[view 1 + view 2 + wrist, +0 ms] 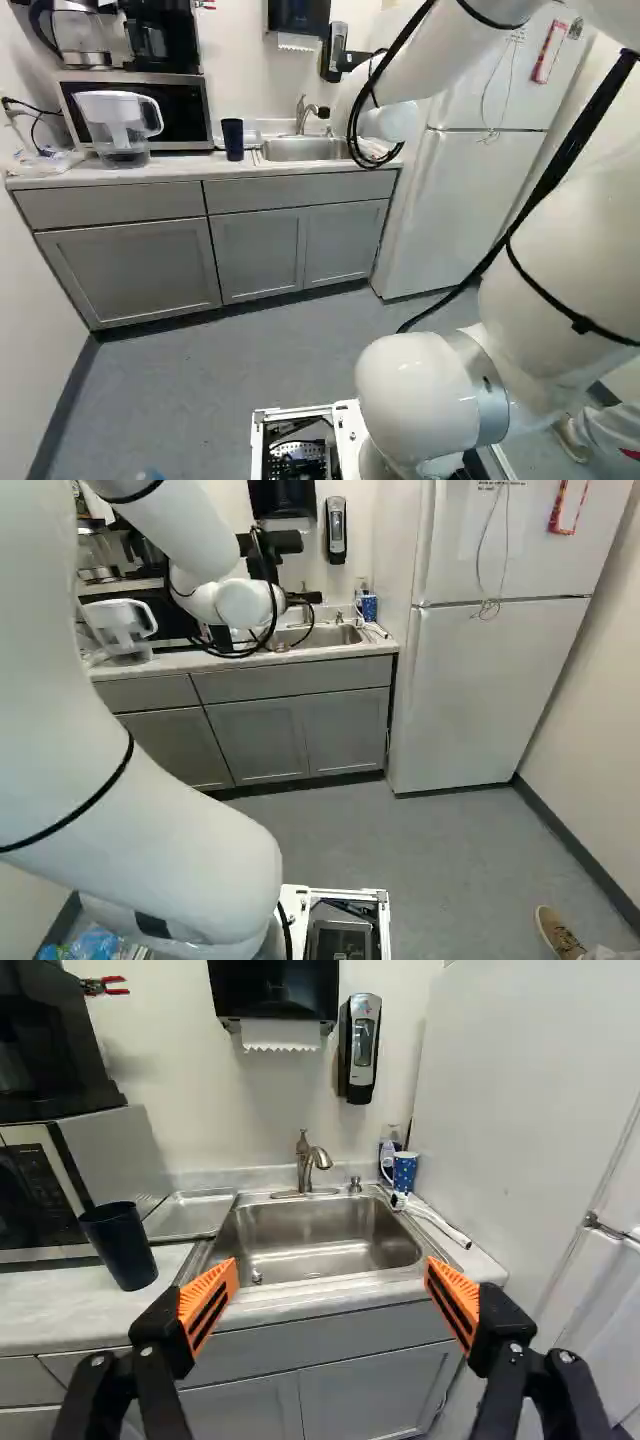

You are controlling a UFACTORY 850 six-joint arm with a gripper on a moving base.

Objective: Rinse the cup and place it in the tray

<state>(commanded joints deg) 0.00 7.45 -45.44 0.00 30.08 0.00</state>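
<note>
1. While looking along the gripper (303, 597), can see both orange pads (212, 1298) spread wide, with nothing held between.
2. Past the pads, on the microwave's side, can find the dark blue cup (118, 1250), upright on the counter (60, 1312) and outside the gap.
3. Straight ahead, beyond the gap, can see the steel sink (320, 1245) set into the counter.
4. Just behind the cup, can make out the metal tray (188, 1217), lying flat between microwave (120, 1150) and sink.
5. At the sink's far edge, can spot the faucet (313, 1158), and near the far corner, a white-dotted blue cup (404, 1172).
6. Farthest off, on the wall, can see a paper towel dispenser (274, 985) beside a soap dispenser (360, 1048).
</note>
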